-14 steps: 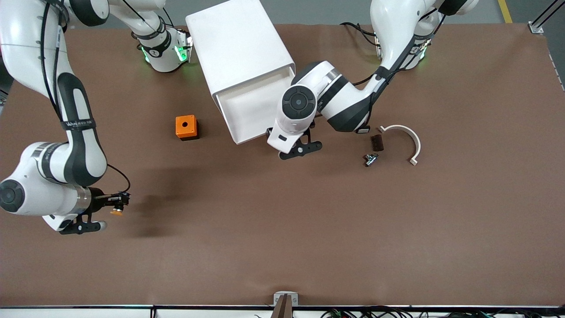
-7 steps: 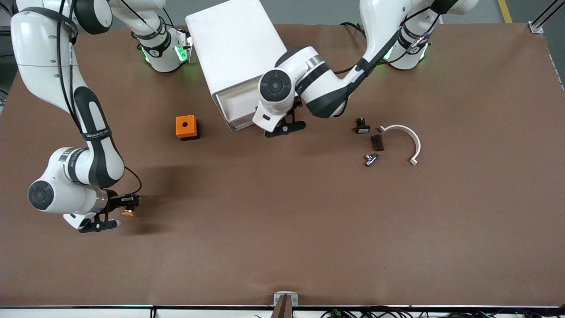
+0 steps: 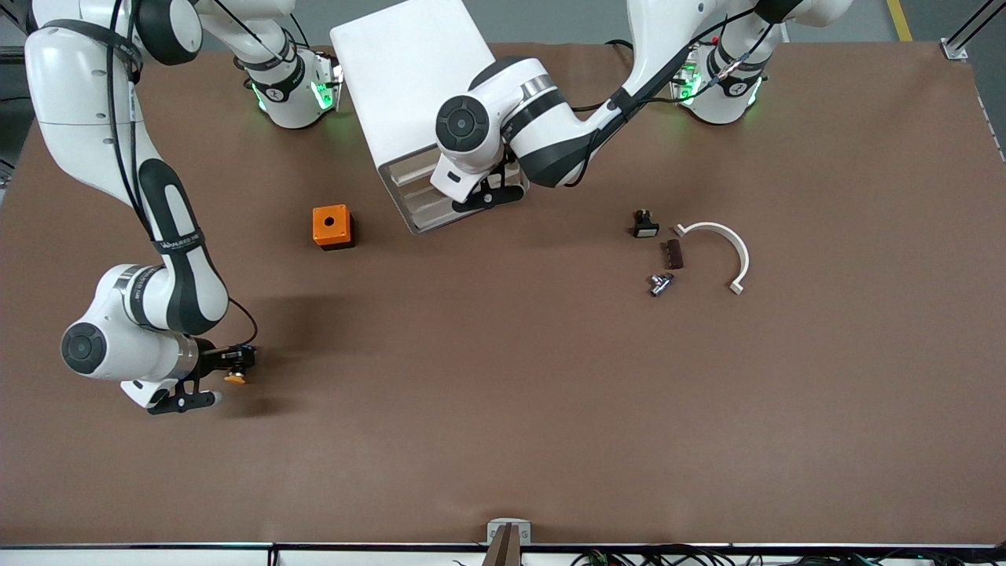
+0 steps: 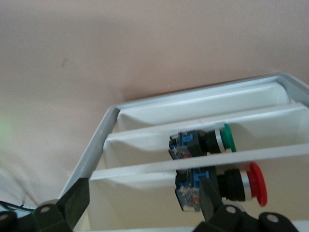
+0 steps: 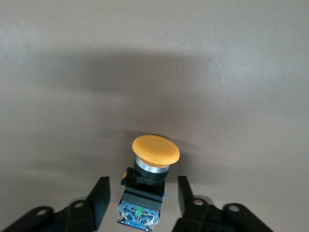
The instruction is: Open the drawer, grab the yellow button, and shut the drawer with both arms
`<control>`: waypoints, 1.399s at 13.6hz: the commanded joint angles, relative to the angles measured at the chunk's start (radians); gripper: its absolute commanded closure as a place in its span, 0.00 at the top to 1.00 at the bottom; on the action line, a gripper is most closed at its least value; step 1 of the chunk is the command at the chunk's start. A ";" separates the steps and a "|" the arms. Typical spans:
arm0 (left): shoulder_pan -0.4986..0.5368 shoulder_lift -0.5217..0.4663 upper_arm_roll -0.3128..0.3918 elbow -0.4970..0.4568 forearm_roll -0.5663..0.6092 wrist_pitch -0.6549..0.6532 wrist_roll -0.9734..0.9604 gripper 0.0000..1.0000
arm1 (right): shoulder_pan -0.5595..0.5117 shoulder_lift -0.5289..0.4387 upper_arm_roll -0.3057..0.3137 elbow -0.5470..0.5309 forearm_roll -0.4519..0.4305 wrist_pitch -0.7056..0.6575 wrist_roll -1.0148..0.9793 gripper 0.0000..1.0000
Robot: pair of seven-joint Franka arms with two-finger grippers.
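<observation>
The right gripper [image 3: 236,369] hangs low over the table's [image 3: 503,409] right-arm end, nearer the front camera than the single orange cube [image 3: 332,226], its two fingers opening around the one orange-capped button [image 5: 149,181]; the left gripper [image 3: 481,192], jaws wide, sits at the cabinet's [image 3: 416,94] front against the pushed-in drawer [image 3: 420,169]. The left wrist view shows two more buttons in lower drawers, one green [image 4: 205,142], one red [image 4: 227,186].

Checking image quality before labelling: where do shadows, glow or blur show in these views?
Front view: soft arm shadows on the table beside the right gripper; green glow at both bases. Right wrist view: the button is sharp, with a broad shadow on the table. Left wrist view: the left gripper looks blurred, the drawer evenly lit.
</observation>
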 commanded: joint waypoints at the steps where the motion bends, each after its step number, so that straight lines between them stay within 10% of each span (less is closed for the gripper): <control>1: -0.002 -0.014 -0.029 -0.009 -0.059 -0.041 -0.008 1.00 | 0.008 -0.116 0.005 -0.014 0.020 -0.045 -0.009 1.00; 5: -0.002 0.003 -0.022 0.001 -0.064 -0.041 -0.008 1.00 | 0.016 -0.261 0.003 -0.014 0.020 -0.075 0.001 1.00; 12: 0.439 -0.161 -0.022 0.057 0.015 -0.092 0.127 1.00 | 0.044 -0.543 0.002 -0.006 -0.005 -0.432 0.211 1.00; 19: 0.672 -0.317 -0.019 0.056 0.275 -0.108 0.417 1.00 | 0.053 -0.701 0.006 0.038 -0.068 -0.579 0.361 1.00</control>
